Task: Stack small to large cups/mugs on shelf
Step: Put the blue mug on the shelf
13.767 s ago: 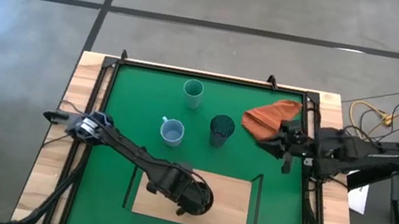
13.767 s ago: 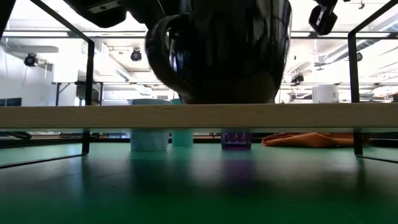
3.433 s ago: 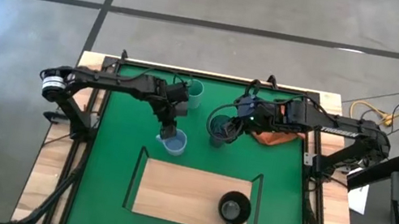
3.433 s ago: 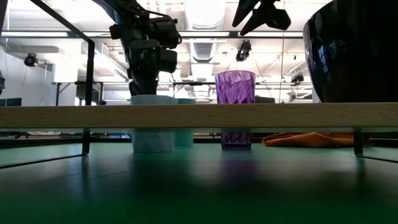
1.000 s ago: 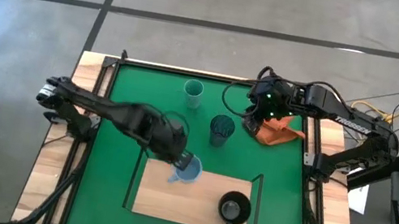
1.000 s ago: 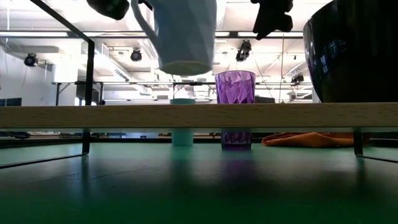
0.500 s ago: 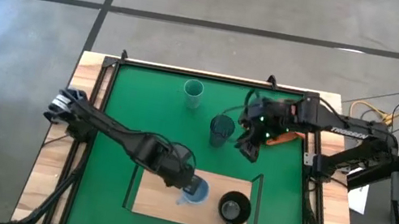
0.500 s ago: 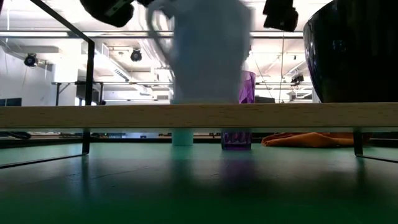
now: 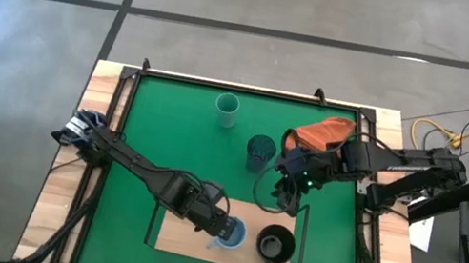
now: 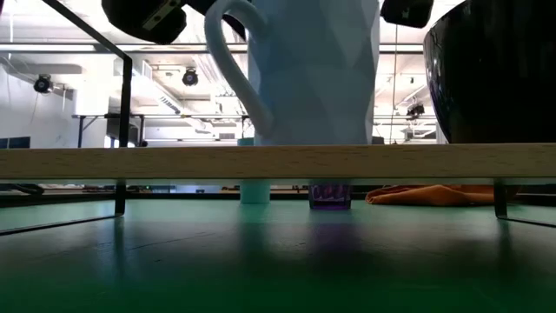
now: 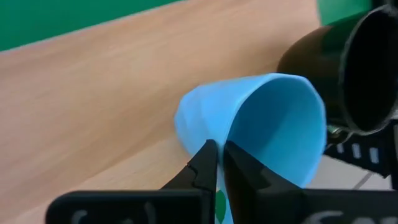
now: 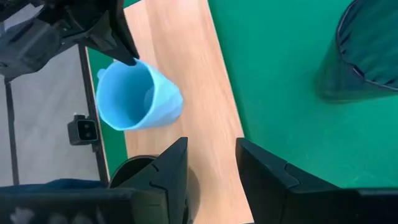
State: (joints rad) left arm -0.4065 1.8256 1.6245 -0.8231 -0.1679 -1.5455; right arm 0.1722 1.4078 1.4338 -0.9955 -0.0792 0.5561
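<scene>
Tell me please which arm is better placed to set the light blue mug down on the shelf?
The left. Its gripper already pinches the light blue mug by the rim, at the shelf beside the black mug. The right gripper hangs open and empty.

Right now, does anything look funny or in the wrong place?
The orange-red cloth lies crumpled on the green mat among the cups, and it isn't a cup. Otherwise nothing is spilled or tipped; the left gripper holds the light blue mug on the shelf.
</scene>
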